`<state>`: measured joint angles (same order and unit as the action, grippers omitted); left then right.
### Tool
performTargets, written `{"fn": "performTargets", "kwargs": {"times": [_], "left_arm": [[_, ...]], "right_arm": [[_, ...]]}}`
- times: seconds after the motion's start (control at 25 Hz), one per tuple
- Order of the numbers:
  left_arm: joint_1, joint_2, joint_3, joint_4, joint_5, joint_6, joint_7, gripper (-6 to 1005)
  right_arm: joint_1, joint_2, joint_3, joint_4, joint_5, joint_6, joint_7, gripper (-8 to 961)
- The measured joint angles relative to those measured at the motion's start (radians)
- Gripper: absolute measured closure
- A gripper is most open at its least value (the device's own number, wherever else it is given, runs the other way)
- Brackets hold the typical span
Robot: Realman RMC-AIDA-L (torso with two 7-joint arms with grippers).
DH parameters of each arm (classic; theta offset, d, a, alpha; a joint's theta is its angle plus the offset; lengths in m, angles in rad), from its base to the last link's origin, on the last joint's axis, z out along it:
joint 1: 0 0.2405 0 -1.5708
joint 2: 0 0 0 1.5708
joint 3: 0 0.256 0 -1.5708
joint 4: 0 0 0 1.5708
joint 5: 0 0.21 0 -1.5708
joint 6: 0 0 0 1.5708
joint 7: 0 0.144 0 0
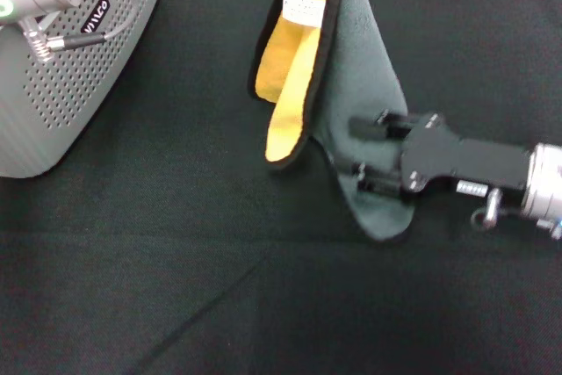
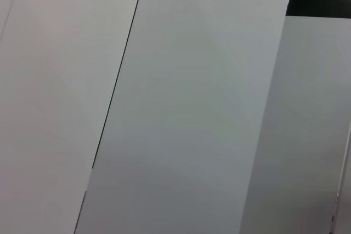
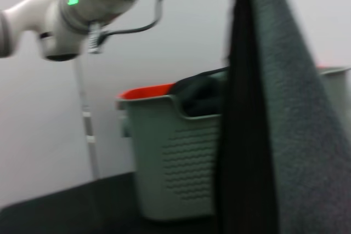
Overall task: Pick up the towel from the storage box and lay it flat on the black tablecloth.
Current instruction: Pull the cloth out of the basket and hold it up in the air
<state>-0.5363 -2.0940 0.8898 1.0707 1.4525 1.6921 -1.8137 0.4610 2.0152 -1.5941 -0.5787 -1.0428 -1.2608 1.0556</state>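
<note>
Towel (image 1: 356, 85) hangs from above, lower grey corner between right tool's (image 1: 367, 154) spread fingers.

Towel (image 1: 351, 85) hanging folded from the top edge of the head view, grey side outward, yellow inside, black trim, small white tag near the top, lower corner down at the black cloth (image 1: 219, 287). Light grey perforated box (image 1: 61, 85) upright at far left, on the cloth.

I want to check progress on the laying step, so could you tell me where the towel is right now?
In the head view the towel hangs from the top centre, clear of the storage box at far left, with the right gripper at its lower grey corner above the black tablecloth.
</note>
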Motion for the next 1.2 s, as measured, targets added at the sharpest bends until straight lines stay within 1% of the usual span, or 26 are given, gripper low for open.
{"fn": "performTargets", "kwargs": {"times": [0.12,0.2,0.32,0.36,0.48,0.56,0.64,0.72,0.92,1.2], "left_arm": [[0.000,0.000,0.000,0.000,0.000,0.000,-0.001,983],[0.000,0.000,0.000,0.001,0.002,0.000,-0.002,983],[0.005,0.000,0.000,0.002,0.004,0.000,-0.001,983],[0.008,0.000,0.000,0.002,0.004,0.000,0.000,983],[0.012,0.000,0.000,-0.001,0.008,-0.001,0.004,983],[0.015,0.000,0.000,-0.002,0.010,-0.005,0.008,983],[0.019,0.000,0.000,-0.002,0.012,-0.010,0.012,983],[0.022,0.000,0.000,-0.002,0.013,-0.013,0.016,983],[0.024,0.000,0.000,-0.002,0.013,-0.018,0.021,983],[0.025,0.002,-0.001,-0.002,0.013,-0.023,0.024,982]], "right_arm": [[0.008,-0.008,0.028,-0.002,-0.006,0.031,-0.013,399],[0.027,-0.017,0.046,-0.006,-0.019,0.044,-0.015,401],[0.048,-0.023,0.063,-0.010,-0.038,0.059,-0.016,405],[0.074,-0.024,0.079,-0.019,-0.063,0.107,-0.024,406],[0.112,-0.017,0.083,-0.018,-0.103,0.149,-0.026,410],[0.130,-0.006,0.074,-0.010,-0.132,0.140,-0.010,412],[0.115,0.008,0.057,-0.015,-0.143,0.115,0.001,415],[0.088,0.013,0.034,-0.033,-0.135,0.089,0.009,417],[0.033,0.013,0.010,-0.057,-0.119,0.025,0.045,423],[-0.037,0.007,0.017,-0.057,-0.117,-0.006,0.053,432]]}}
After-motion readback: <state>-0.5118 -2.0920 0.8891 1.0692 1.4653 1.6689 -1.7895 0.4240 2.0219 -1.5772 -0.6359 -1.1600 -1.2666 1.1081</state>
